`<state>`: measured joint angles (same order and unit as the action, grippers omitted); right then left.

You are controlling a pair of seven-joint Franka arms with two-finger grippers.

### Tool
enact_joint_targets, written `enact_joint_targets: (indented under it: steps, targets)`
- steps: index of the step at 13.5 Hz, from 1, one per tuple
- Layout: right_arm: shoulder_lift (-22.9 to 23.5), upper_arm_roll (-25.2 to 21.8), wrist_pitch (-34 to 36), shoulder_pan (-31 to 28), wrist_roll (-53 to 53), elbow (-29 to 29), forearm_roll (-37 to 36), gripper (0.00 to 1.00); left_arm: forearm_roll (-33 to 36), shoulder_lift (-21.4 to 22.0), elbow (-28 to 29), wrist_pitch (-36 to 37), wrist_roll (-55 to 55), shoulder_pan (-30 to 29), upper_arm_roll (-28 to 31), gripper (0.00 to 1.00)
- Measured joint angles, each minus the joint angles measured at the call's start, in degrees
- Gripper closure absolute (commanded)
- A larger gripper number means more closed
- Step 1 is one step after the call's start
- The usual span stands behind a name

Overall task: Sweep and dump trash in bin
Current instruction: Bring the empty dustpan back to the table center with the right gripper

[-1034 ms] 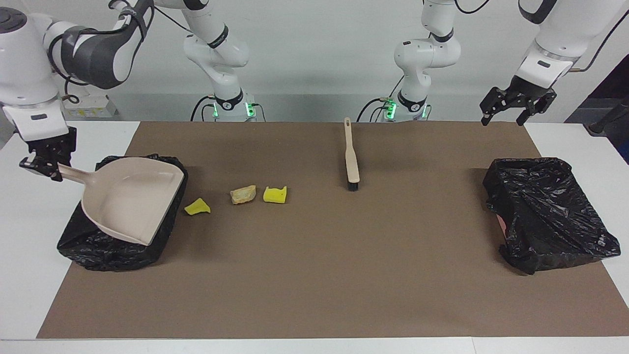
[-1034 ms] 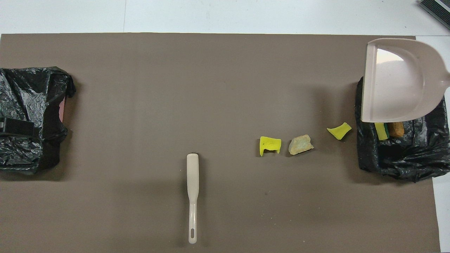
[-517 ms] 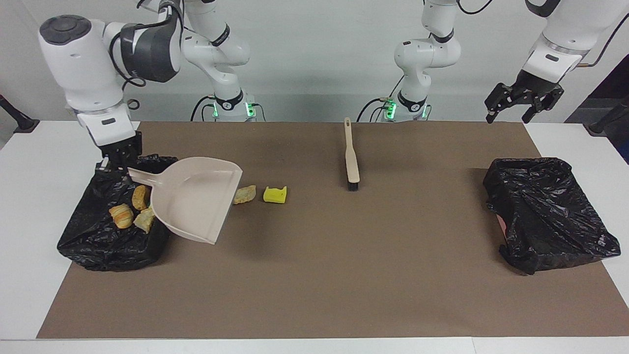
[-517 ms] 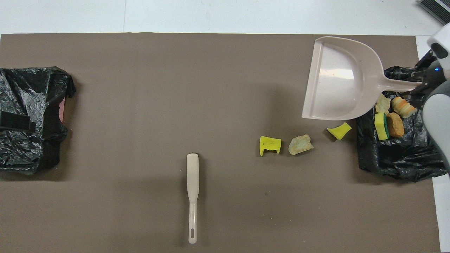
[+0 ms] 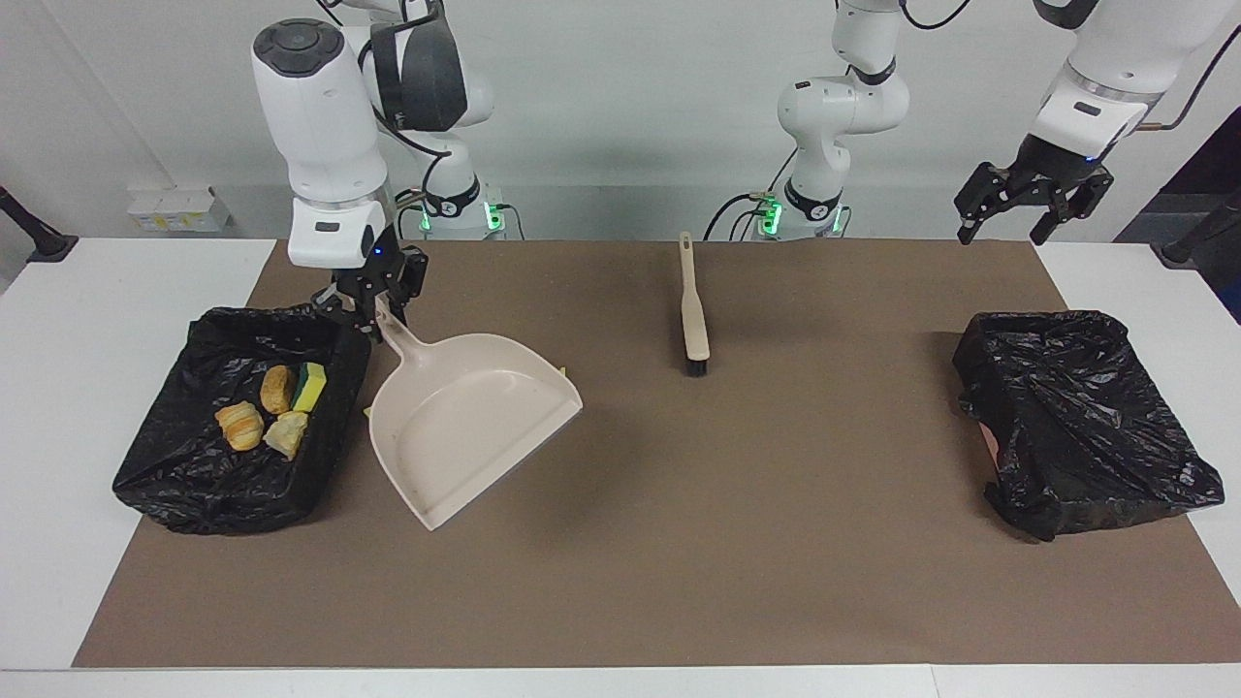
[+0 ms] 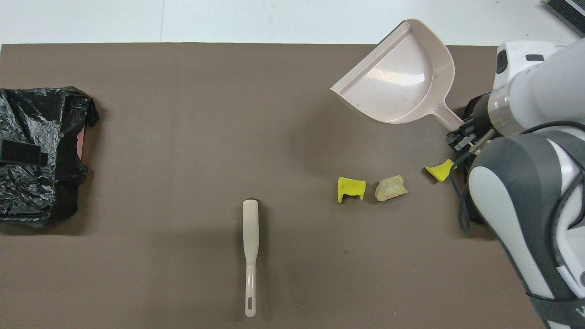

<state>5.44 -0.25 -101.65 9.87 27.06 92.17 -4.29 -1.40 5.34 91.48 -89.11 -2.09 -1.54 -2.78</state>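
My right gripper is shut on the handle of the beige dustpan, which hangs over the mat beside the black-lined bin at the right arm's end. Several pieces of trash lie in that bin: bread lumps and a yellow-green sponge. In the overhead view the dustpan is empty. Three pieces lie loose on the mat: a yellow sponge chunk, a tan lump and a small yellow piece. The dustpan hides them in the facing view. My left gripper waits open, raised above the other black-bagged bin.
The beige brush lies on the brown mat near the robots, bristles pointing away from them; it also shows in the overhead view. A second bin wrapped in a black bag sits at the left arm's end.
My right arm has swung the dustpan off the bin and out over the mat, uncovering the trash in the bin. The left gripper has risen a little.
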Motion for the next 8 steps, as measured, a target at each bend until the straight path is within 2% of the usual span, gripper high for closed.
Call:
enact_joint_targets:
  steps: [3, 8]
  targets:
    - [0.5, 0.36, -0.02, 3.48, -13.42, 0.4, 0.84, 1.0, 0.0, 0.12, -0.02, 0.0, 0.01, 0.0, 0.04, 0.0]
    - [2.45, 0.5, -0.6, 8.74, -27.36, -0.37, 5.67, 1.0, 0.0, 0.12, -0.05, 0.02, 0.07, -0.01, 0.11, 0.0]
